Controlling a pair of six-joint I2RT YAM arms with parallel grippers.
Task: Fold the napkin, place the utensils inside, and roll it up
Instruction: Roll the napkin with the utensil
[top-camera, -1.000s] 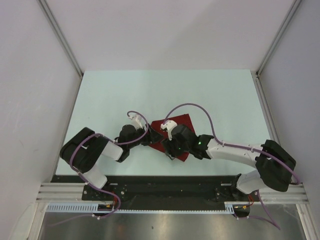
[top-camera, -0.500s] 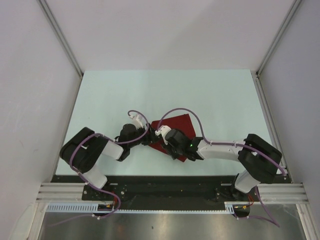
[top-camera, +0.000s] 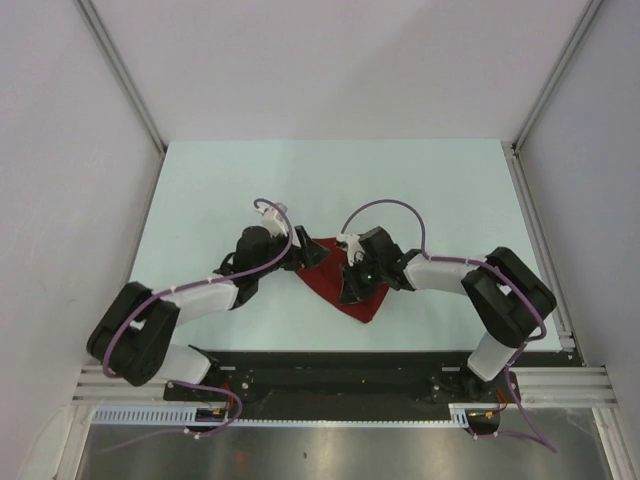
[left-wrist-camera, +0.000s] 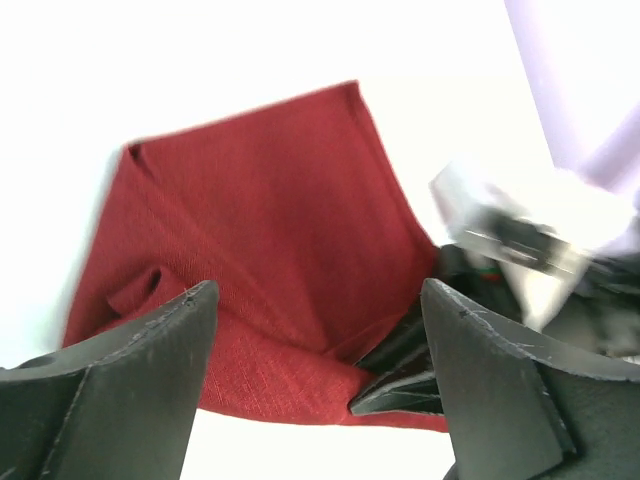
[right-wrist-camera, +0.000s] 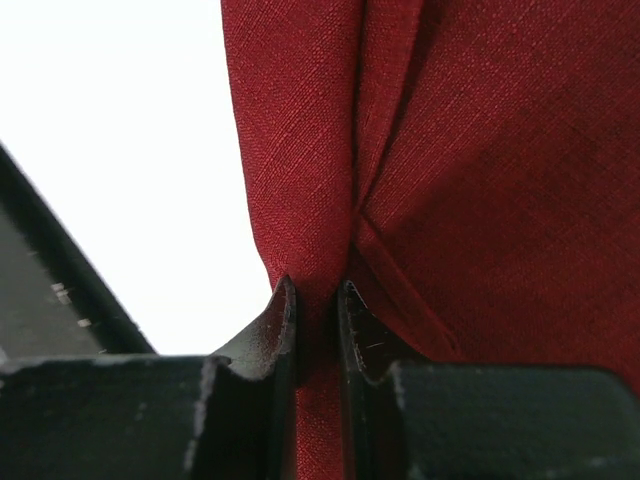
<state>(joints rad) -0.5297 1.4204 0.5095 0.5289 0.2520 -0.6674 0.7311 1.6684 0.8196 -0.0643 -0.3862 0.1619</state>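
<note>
Right wrist: right gripper (right-wrist-camera: 315, 290) pinching napkin (right-wrist-camera: 500, 150) fold (left gripper (left-wrist-camera: 315, 300) spread wide).

Plain dark red napkin (left-wrist-camera: 270, 200), pale mint-green table (top-camera: 420, 180), lilac cables (left-wrist-camera: 590, 90), white-and-black arms (top-camera: 440, 272)

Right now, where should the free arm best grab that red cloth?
Probably the doubled-over, slightly raised edge of the napkin, away from where the right gripper pinches it; elsewhere it lies flat. The open left gripper faces it, so come from that arm's side.
</note>
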